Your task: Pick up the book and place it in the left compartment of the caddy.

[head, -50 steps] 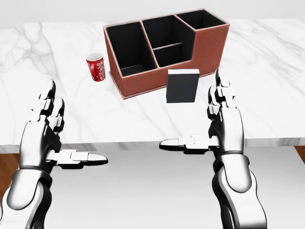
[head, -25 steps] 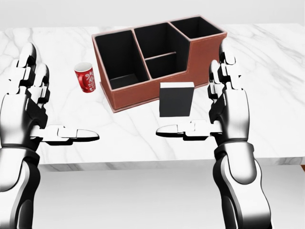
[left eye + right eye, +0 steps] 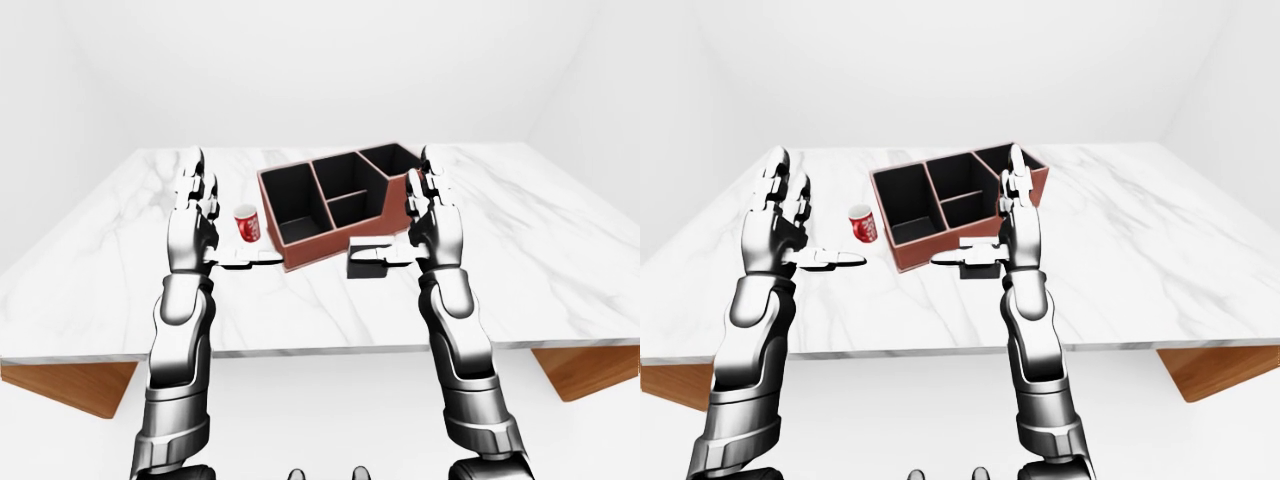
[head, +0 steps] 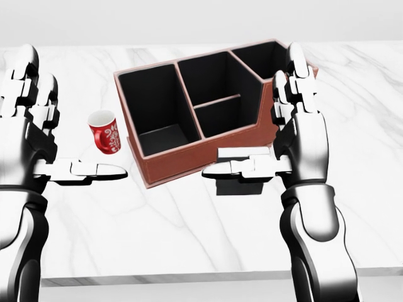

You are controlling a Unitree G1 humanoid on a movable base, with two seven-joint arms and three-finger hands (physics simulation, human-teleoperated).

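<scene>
A brown caddy [image 4: 189, 161] with black compartments stands on the white marble table [image 4: 189, 233]. Its left compartment [image 4: 154, 104] is empty. The dark book [image 4: 239, 186] with a white top edge stands upright on the table, just below the caddy's lower wall in the head view. My right hand [image 4: 266, 135] is open, fingers pointing up, and its thumb [image 4: 242, 167] crosses the book's upper part in the picture. I cannot tell whether it touches the book. Over the table at the left, my left hand [image 4: 63, 126] is open and holds nothing.
A red patterned mug [image 4: 106, 131] stands left of the caddy, between it and my left hand. The table's near edge [image 4: 189, 275] runs along the bottom of the head view. Wooden supports [image 3: 70, 385] show under the table's corners.
The whole picture has shifted: the camera has moved closer, so the caddy and the mug look larger. Both open hands have risen, and the right thumb now overlaps the book.
</scene>
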